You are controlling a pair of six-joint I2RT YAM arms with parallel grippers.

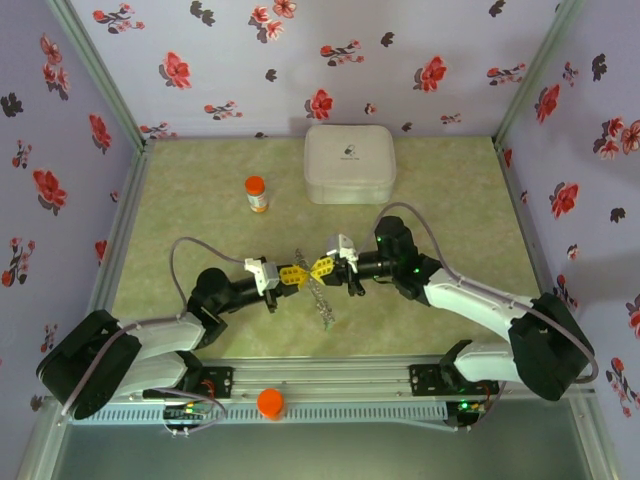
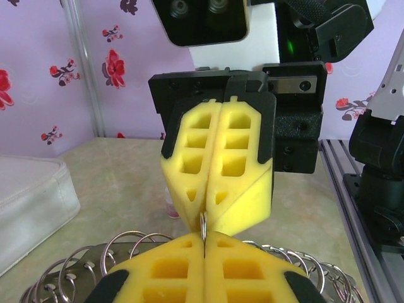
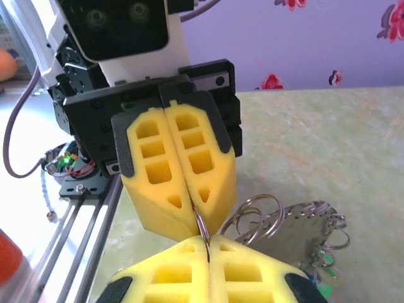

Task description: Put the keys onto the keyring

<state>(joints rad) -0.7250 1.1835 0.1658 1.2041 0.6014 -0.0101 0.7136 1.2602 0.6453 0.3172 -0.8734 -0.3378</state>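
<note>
We have the left gripper (image 1: 293,277) and right gripper (image 1: 322,267) clamped tip to tip on the keyring (image 2: 203,226) above mid-table, with the keys (image 1: 323,303) bunched beneath. It looks like light, stiff, slippery wire, best pinched on a bare arc.

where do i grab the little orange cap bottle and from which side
Take the bottle by its pale body just under the orange cap, coming in level from the near side. It stands upright with bare table around it, and the white box sits apart on its right, so probably nothing blocks that way in.
</note>
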